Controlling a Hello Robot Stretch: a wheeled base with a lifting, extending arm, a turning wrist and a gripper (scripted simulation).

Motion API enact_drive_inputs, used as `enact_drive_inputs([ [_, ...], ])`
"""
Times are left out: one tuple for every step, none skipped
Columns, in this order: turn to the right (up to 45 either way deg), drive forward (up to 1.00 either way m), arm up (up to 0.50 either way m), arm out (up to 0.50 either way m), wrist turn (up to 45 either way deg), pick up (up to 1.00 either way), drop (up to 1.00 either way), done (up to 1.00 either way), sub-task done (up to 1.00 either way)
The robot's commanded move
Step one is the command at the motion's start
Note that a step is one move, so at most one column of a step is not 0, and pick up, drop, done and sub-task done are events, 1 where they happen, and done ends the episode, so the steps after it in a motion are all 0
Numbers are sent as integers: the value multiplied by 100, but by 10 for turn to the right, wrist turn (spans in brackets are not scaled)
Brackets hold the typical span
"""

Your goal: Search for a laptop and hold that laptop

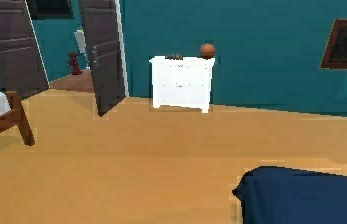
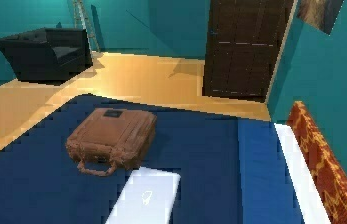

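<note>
- The wooden floor [image 1: 131, 150] runs through the room, with teal walls [image 1: 261, 40] behind it.
- A bed [image 2: 211, 150] with a dark blue cover takes up most of the lower arm side view. Its corner pokes into the forward view's bottom right.
- A dark door [image 2: 243, 48] stands open in front of the far wall of the arm side view, up and right of the bed.
- Two dark door leaves [image 1: 103, 55] hang open at the forward view's left, one on each side of a doorway.
- A black armchair [image 2: 41, 52] sits on the floor at the arm side view's upper left, well apart from the bed.
- A white dresser [image 1: 182, 83] stands against the teal wall, just right of the open doorway.
- A second bed [image 1: 6, 110] with a wooden frame and pink cover shows at the forward view's left edge.
- A red and gold patterned strip [image 2: 326, 170] runs along the blue bed's right side.
- A brown case [image 2: 111, 138] with a handle lies flat on the blue cover.
- The laptop [image 2: 146, 198], pale grey with its lid down, lies flat on the blue cover, just beside the case and nearer the bottom edge.
- A framed picture [image 1: 344, 45] hangs on the wall at the forward view's right.
- An orange-brown ball [image 1: 208, 50] rests on the dresser's right end.
- The gripper's state cannot be told.
</note>
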Motion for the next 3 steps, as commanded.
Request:
enact_drive_inputs([
  [0,0,0,0,0,100,0,0,0],
  [0,0,10,0,0,0,0,0,0],
  [0,0,0,0,0,0,0,100,0],
])
